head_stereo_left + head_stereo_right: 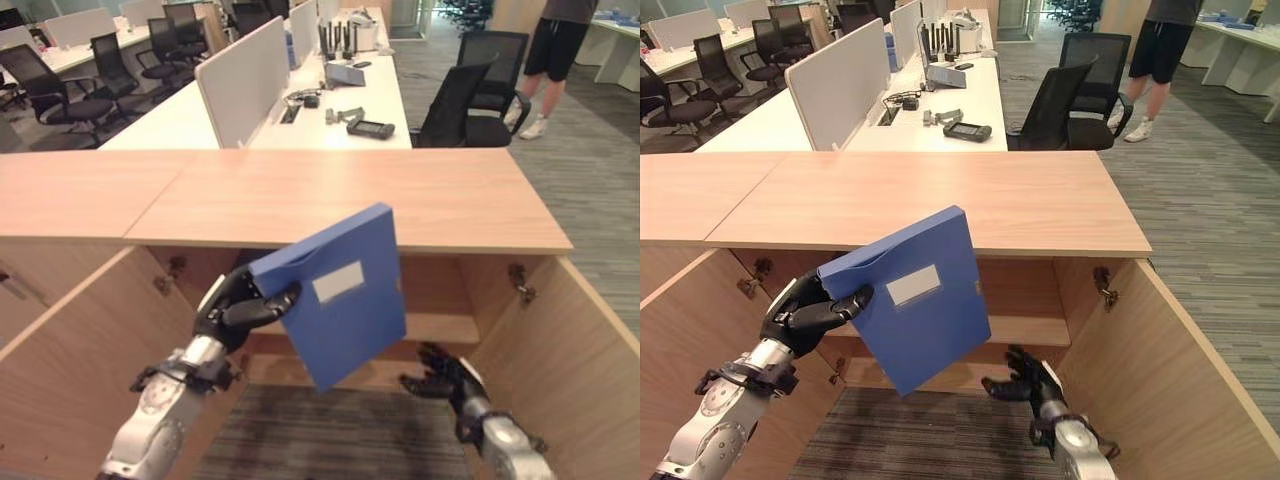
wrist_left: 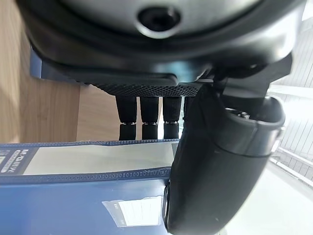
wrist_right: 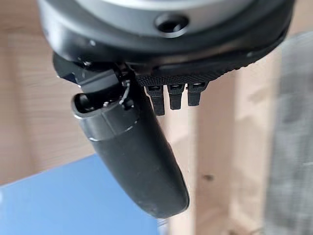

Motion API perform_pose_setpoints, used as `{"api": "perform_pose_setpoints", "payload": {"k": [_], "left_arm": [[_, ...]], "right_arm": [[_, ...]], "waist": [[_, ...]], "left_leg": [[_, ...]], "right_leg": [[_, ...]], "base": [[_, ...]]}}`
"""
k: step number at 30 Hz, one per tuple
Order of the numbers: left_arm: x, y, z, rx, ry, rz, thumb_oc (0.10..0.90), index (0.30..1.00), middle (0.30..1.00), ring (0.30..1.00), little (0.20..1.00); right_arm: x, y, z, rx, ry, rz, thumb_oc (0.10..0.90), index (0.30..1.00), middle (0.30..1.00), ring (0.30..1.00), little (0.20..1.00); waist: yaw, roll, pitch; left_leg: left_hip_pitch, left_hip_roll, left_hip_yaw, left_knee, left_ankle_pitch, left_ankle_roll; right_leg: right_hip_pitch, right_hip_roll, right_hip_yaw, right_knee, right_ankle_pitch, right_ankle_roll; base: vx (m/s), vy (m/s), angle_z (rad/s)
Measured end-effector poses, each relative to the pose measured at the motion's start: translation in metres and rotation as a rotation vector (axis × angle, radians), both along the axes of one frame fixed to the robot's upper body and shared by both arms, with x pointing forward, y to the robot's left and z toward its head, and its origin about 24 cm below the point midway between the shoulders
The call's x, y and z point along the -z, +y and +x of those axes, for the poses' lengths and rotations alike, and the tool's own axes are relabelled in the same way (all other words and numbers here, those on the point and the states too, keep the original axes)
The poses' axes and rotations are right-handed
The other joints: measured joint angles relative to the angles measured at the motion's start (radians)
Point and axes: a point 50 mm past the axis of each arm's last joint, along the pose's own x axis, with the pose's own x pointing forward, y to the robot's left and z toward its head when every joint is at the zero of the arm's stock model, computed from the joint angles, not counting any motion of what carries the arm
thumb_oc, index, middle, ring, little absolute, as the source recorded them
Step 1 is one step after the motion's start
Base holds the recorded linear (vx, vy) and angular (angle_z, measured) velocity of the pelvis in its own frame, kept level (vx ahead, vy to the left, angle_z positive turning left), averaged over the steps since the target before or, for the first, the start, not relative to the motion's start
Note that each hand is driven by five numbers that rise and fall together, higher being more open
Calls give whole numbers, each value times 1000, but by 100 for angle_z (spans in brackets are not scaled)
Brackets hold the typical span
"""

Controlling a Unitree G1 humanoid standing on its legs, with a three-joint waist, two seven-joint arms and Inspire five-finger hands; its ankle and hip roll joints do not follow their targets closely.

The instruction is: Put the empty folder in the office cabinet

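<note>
I see the office cabinet (image 1: 340,200) standing with both doors swung wide, so access is ready; another blue folder shows inside it. The blue folder (image 1: 345,300) I hold is not inside yet: it hangs tilted in the air in front of the opening, just below the wooden top, well above the carpet. My left hand (image 1: 235,310) is clamped on the folder's spine edge, thumb across the front and fingers wrapped behind. My right hand (image 1: 440,375) is moving quickly, low beside the right door, fingers spread and holding nothing. I judge the carry about done; gripping the folder with my right hand too, pushing it in and letting go remain.
</note>
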Motion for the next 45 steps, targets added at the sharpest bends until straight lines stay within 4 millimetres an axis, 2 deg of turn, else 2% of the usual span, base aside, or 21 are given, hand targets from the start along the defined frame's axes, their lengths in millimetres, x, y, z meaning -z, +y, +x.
{"api": "perform_pose_setpoints", "payload": {"k": [9, 16, 21, 27, 30, 45], "left_arm": [[-11, 10, 3, 1, -46, 41, 400, 300, 300, 300, 300], [-31, 17, 10, 67, -96, 154, 400, 300, 300, 300, 300], [-39, 17, 12, 117, -121, 208, 400, 300, 300, 300, 300], [-43, 16, 13, 167, -132, 239, 400, 300, 300, 300, 300], [-48, 20, 12, 250, -103, 321, 400, 300, 300, 300, 300], [-51, 20, 9, 374, -54, 378, 400, 300, 300, 300, 300]], "right_arm": [[-2, 0, 1, -10, 4, 29, 800, 900, 900, 900, 900], [-26, 24, 11, -202, -93, 87, 800, 900, 900, 900, 900], [-31, 24, 13, -215, -108, 106, 800, 900, 900, 900, 900], [-53, 29, 23, -272, -192, 146, 800, 900, 900, 900, 900], [-63, 33, 28, -311, -230, 195, 800, 900, 900, 900, 900], [-61, 43, 24, -360, -192, 390, 800, 900, 900, 900, 900]], "waist": [[-4, -3, 0], [1, -12, 5], [-2, -13, 5], [-4, -13, 6], [-5, -12, 6], [-3, -12, 6]], "left_leg": [[-1, 1, -2, 0, 0, 0], [-3, 1, -9, 0, 0, 0], [-3, 0, -9, 0, 0, 0], [-5, 0, -7, 0, 0, 0], [-5, 0, -6, 0, 0, 0], [-6, 0, -6, 0, 0, 0]], "right_leg": [[0, 0, 0, 0, 0, 0], [0, 1, -5, 0, 0, 0], [0, 0, -5, 0, -1, 1], [-2, 0, -3, 0, -1, 1], [-3, 0, -3, 0, -1, 1], [-3, 0, -3, 0, -1, 1]], "base": [[0, 0, 0], [1, 2, 2], [0, 0, 0], [0, 0, 0], [0, 0, 0], [0, 0, 0]]}}
